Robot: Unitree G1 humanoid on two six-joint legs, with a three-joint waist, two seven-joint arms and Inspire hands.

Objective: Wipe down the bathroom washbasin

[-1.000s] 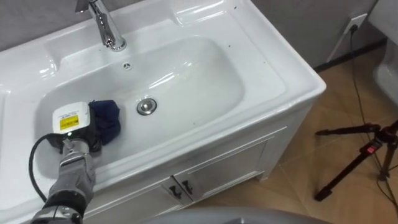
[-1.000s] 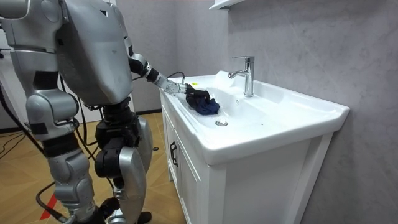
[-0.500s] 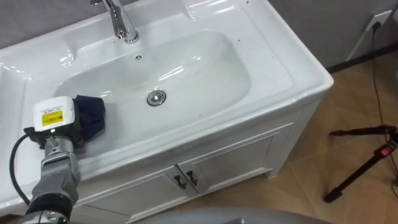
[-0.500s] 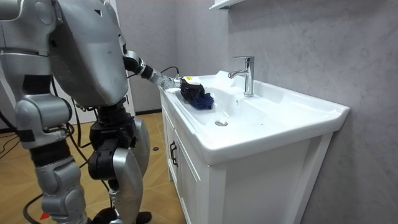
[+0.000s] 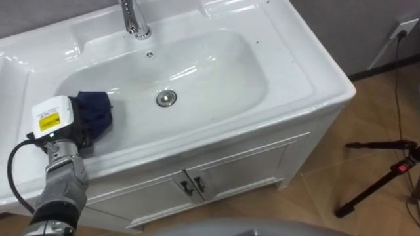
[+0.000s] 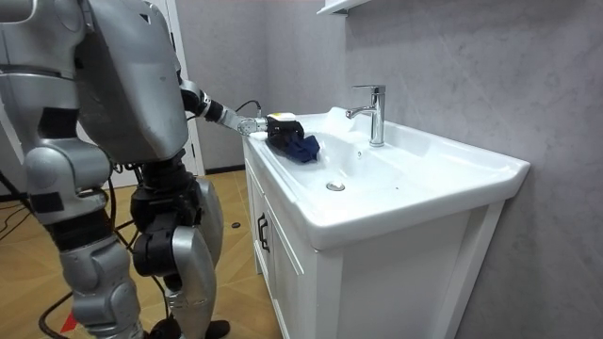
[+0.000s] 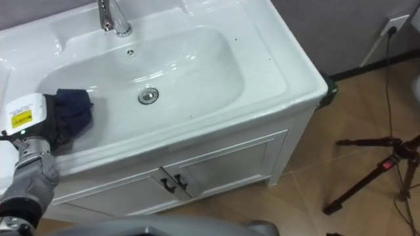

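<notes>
Looking near first, my left hand [image 5: 65, 134] grips the dark blue cloth [image 5: 96, 111] on the basin [image 5: 223, 62] slope, nine o'clock of the drain [image 5: 167, 98]. I judge the three o'clock side and the twelve o'clock slope below the faucet [image 5: 136, 19] remain unwiped.

a white, glossy basin [image 5: 216, 72] set in a counter, its bowl shallow and rounded, a metal drain [image 5: 166, 98] at the bottom. a dark blue cloth [image 5: 95, 113] lies bunched on the bowl's left slope, near the drain.
</notes>
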